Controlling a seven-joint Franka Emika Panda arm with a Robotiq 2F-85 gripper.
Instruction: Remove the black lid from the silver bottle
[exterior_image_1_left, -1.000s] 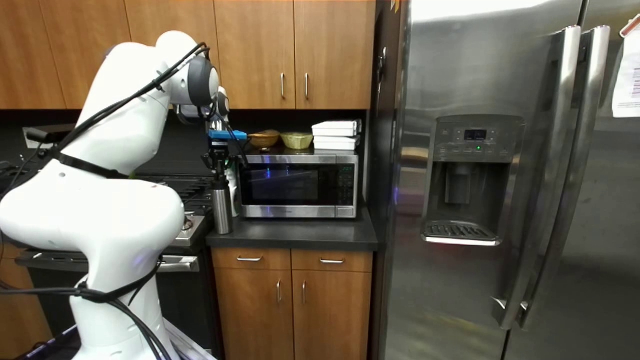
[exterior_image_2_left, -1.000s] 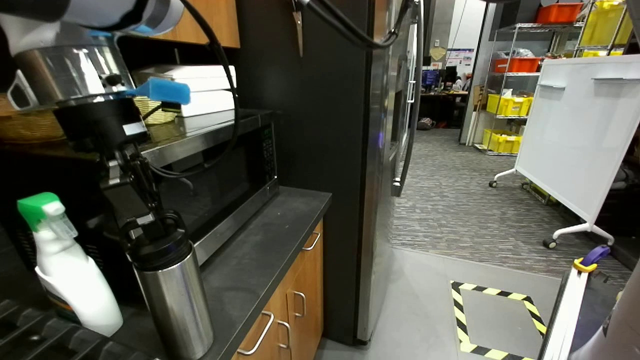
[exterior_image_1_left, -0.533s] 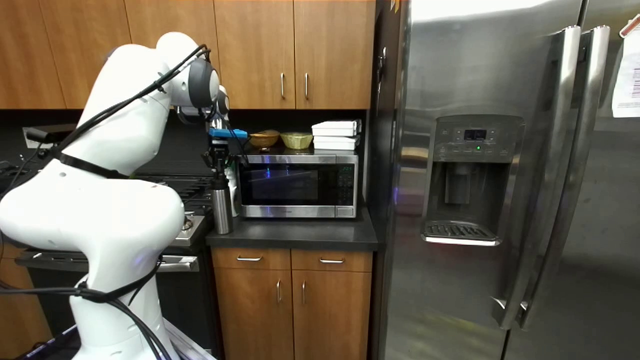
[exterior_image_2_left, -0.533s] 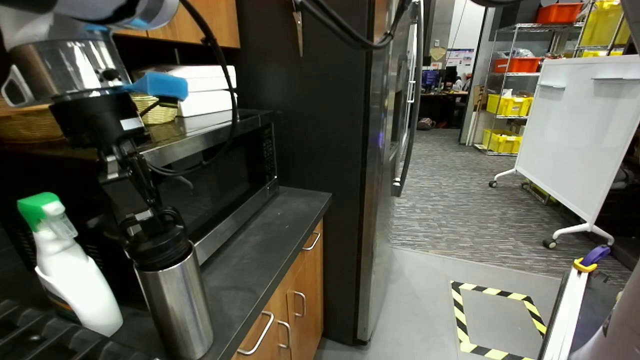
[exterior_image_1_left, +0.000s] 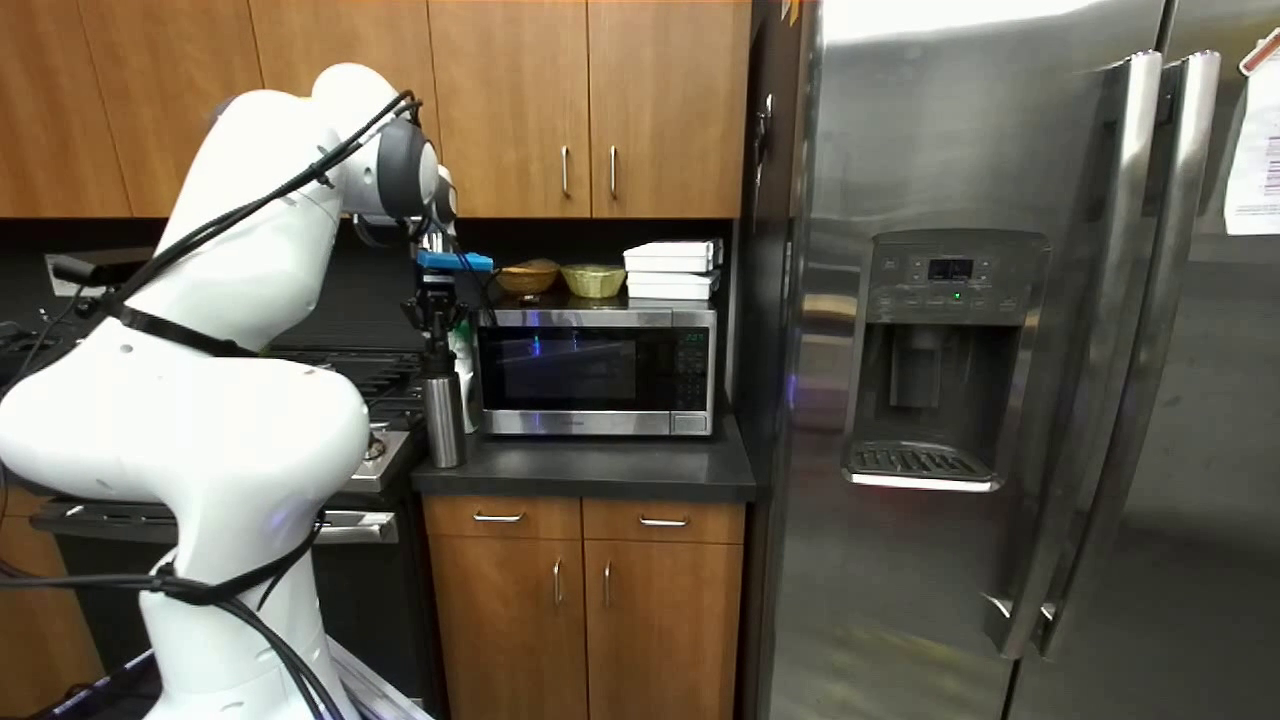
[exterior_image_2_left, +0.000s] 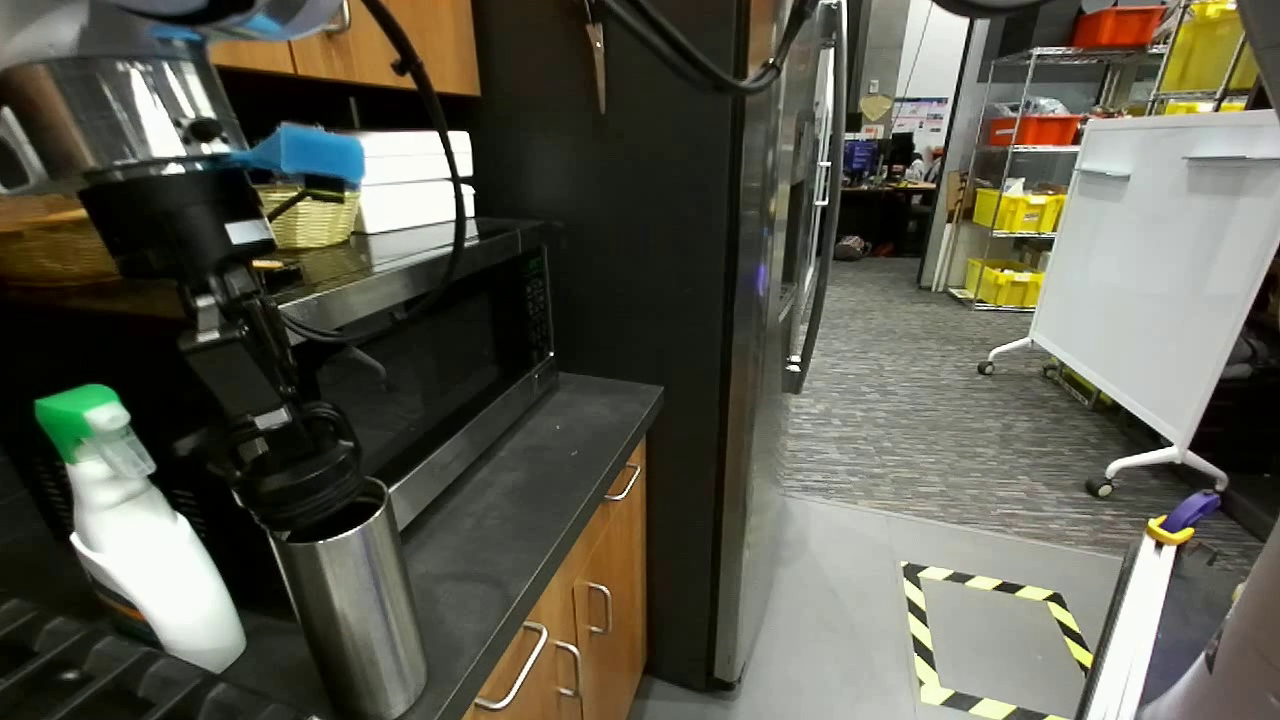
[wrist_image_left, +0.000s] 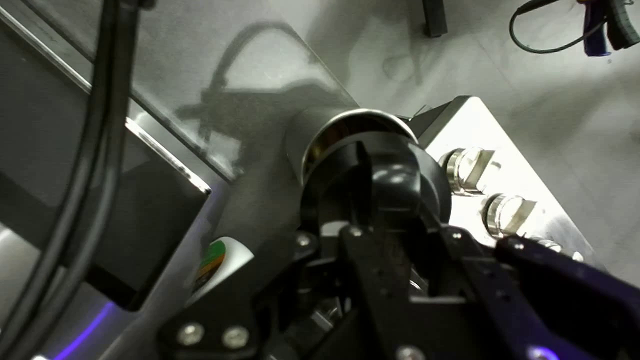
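The silver bottle (exterior_image_2_left: 355, 610) stands upright on the counter by the stove; it also shows in an exterior view (exterior_image_1_left: 444, 422) and in the wrist view (wrist_image_left: 311, 150). The black lid (exterior_image_2_left: 300, 490) is raised and shifted to one side, slightly tilted, still overlapping part of the bottle's mouth. Part of the dark opening shows beside it. Whether the lid still touches the rim I cannot tell. My gripper (exterior_image_2_left: 285, 432) is shut on the lid's loop handle from above, also seen in the wrist view (wrist_image_left: 390, 225), where the lid (wrist_image_left: 320, 197) sits off-centre from the rim.
A white spray bottle with a green head (exterior_image_2_left: 150, 550) stands beside the silver bottle. The microwave (exterior_image_1_left: 597, 370) is behind, with baskets (exterior_image_1_left: 593, 281) and white boxes (exterior_image_1_left: 670, 270) on top. Stove knobs (wrist_image_left: 467, 170) and the stove grate (exterior_image_2_left: 90, 670) are close by.
My gripper and the lid have moved slightly up and leftward in an exterior view, off the bottle's centre. More of the bottle's opening now shows. The bottle stays in place.
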